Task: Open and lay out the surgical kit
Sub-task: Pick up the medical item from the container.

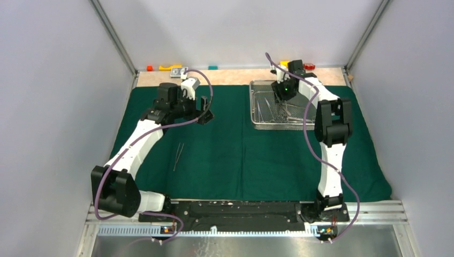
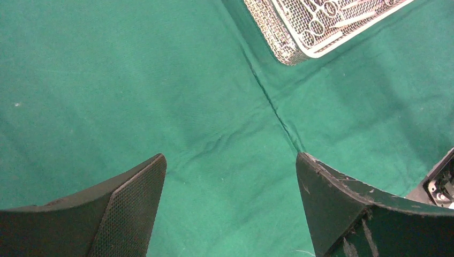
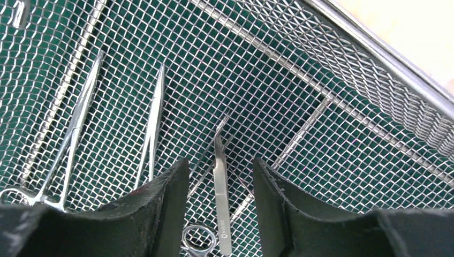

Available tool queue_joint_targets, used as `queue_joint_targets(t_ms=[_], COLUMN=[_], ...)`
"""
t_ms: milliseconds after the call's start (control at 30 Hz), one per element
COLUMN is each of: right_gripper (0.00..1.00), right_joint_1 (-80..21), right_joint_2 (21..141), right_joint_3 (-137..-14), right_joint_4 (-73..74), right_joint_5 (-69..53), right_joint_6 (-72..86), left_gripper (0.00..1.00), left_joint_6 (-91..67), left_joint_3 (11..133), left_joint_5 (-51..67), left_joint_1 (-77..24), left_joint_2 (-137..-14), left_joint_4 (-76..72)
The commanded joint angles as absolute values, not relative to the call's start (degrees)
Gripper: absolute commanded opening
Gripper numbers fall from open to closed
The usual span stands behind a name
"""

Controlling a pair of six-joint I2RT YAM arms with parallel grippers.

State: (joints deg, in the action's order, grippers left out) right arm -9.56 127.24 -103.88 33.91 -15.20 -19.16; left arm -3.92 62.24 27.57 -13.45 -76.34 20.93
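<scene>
**A:** Top external view: why does the wire-mesh tray sit at the far right of the green cloth?

**B:** Probably to leave the open cloth for laying out. One lone pair of tweezers lies there; the rest, like the ring-handled clamp, are in the tray.

**A:** And the right gripper?

**B:** It is down inside the tray, jaws apart, straddling the bent-tip tweezers lengthwise. It hasn't clamped, but it looks lined up to pinch their flat sides.

**A:** The left gripper?

**B:** It is spread wide and empty over bare cloth by the crease, clear of the tray, I'd judge.
</scene>
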Motion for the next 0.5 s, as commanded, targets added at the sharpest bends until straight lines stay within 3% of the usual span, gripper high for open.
queue_joint_targets(t_ms=[0,100,467], right_gripper=[0.48,0.47,0.32], right_joint_1=[-9.2,-9.3,-8.6], right_joint_2=[123.1,122.3,121.8], right_joint_3=[-104.0,-102.5,-97.6], right_joint_4=[32.5,32.7,31.9], right_joint_5=[-14.1,-13.4,-11.8], right_joint_6=[-20.6,-21.7,-24.5], left_gripper=[0.95,0.95,0.96], left_joint_6=[-3.5,-3.5,-3.2], left_joint_3=[61.7,61.6,60.7], left_joint_5=[27.6,27.9,27.6], left_joint_1=[-13.7,-13.7,-13.7], left_joint_2=[-74.1,-74.2,-73.2], left_joint_4=[17.9,17.8,17.3])
